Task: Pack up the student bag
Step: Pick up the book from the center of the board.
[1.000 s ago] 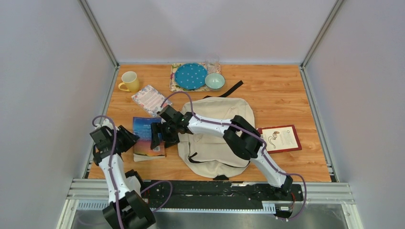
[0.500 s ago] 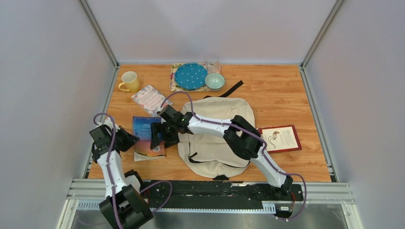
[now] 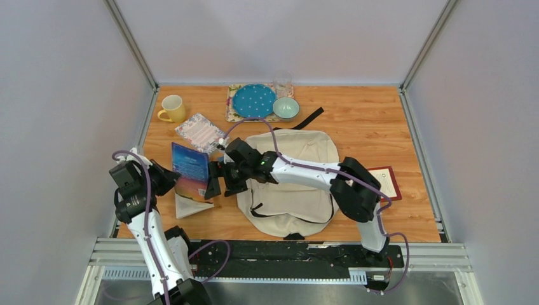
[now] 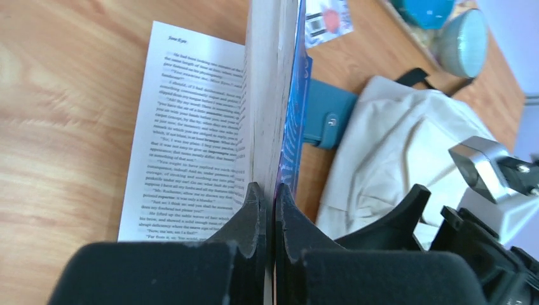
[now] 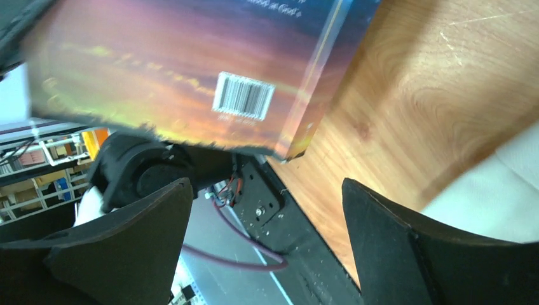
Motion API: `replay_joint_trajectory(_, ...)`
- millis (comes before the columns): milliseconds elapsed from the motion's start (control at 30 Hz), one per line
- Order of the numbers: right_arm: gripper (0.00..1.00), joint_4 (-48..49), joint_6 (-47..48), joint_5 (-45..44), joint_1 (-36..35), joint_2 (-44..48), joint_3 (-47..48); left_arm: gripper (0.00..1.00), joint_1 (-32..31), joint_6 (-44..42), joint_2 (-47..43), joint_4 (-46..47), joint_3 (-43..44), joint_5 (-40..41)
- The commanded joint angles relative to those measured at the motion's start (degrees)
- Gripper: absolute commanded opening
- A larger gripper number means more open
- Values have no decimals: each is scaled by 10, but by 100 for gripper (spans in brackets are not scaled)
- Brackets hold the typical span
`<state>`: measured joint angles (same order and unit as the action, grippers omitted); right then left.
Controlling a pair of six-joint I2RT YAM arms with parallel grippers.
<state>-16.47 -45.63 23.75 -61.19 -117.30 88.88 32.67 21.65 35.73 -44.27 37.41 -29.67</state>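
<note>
From above, the paperback [image 3: 191, 166], which lay flat on the table [image 3: 356, 127] a second ago, now stands tilted up in the left gripper [image 3: 170, 180]; the right gripper [image 3: 216, 184] waits just beside it, and the student bag [image 3: 289, 203] lies mid-table. The left wrist view shows the jaws clamped on the paperback's long side edge, with one leaf [image 4: 184, 127] hanging loose. In the right wrist view the fingers are spread wide with nothing between them and the barcoded cover is above, so a handover or a move to the bag looks likely next.

The student bag [image 3: 286, 198]: cream fabric, black straps. At its 9 o'clock, the book [image 3: 190, 166]: blue-to-orange sunset cover. At 12 o'clock, the plate [image 3: 253, 101]: blue with white dots; the mug [image 3: 172, 108]: yellow.
</note>
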Motion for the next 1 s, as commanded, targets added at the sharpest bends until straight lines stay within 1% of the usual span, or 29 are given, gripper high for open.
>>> replay_joint_trajectory(0,91,64,-10,-10,25,104,-62,0,-19,86,1,107,34,-158)
replay_joint_trajectory(33,91,71,-16,-11,36,134,-96,0,-23,96,5,123,33,-205)
replay_joint_trajectory(67,91,89,-19,-10,41,151,-111,0,-25,106,10,139,35,-224)
replay_joint_trajectory(133,91,100,-22,-9,55,180,-151,0,-30,124,14,169,42,-253)
replay_joint_trajectory(167,91,106,-25,-10,59,206,-164,0,-33,130,15,180,43,-265)
replay_joint_trajectory(233,91,108,-25,-11,67,229,-181,0,-40,154,16,222,44,-299)
replay_joint_trajectory(367,91,121,-35,-26,74,270,-228,0,-55,199,10,298,28,-343)
replay_joint_trajectory(400,92,123,-42,-35,76,282,-235,0,-59,218,8,328,20,-350)
replay_joint_trajectory(467,93,132,-47,-41,80,288,-244,0,-69,241,4,383,7,-373)
replay_joint_trajectory(500,93,135,-53,-36,82,287,-247,0,-74,261,2,399,3,-378)
replay_joint_trajectory(600,93,159,-80,-21,85,280,-256,0,-83,285,-2,439,-7,-393)
replay_joint_trajectory(633,93,186,-88,-18,85,278,-259,0,-84,292,-5,455,-10,-397)
replay_joint_trajectory(700,93,226,-109,-4,85,270,-262,0,-91,334,-10,515,-34,-402)
replay_joint_trajectory(733,93,237,-128,0,85,261,-263,0,-93,355,-13,547,-45,-410)
replay_joint_trajectory(767,93,259,-138,3,85,255,-265,0,-95,379,-18,620,-71,-413)
replay_joint_trajectory(800,93,270,-147,6,85,250,-267,0,-95,443,-20,669,-88,-415)
replay_joint_trajectory(833,93,281,-169,7,84,241,-272,0,-95,486,-21,727,-108,-413)
replay_joint_trajectory(867,93,316,-182,8,85,237,-279,0,-95,580,-25,861,-152,-407)
replay_joint_trajectory(900,93,335,-193,9,85,235,-284,0,-95,622,-28,921,-173,-398)
replay_joint_trajectory(933,93,350,-206,9,84,230,-290,0,-95,654,-29,967,-191,-373)
replay_joint_trajectory(967,93,369,-221,8,85,226,-300,0,-95,685,-34,1011,-214,-365)
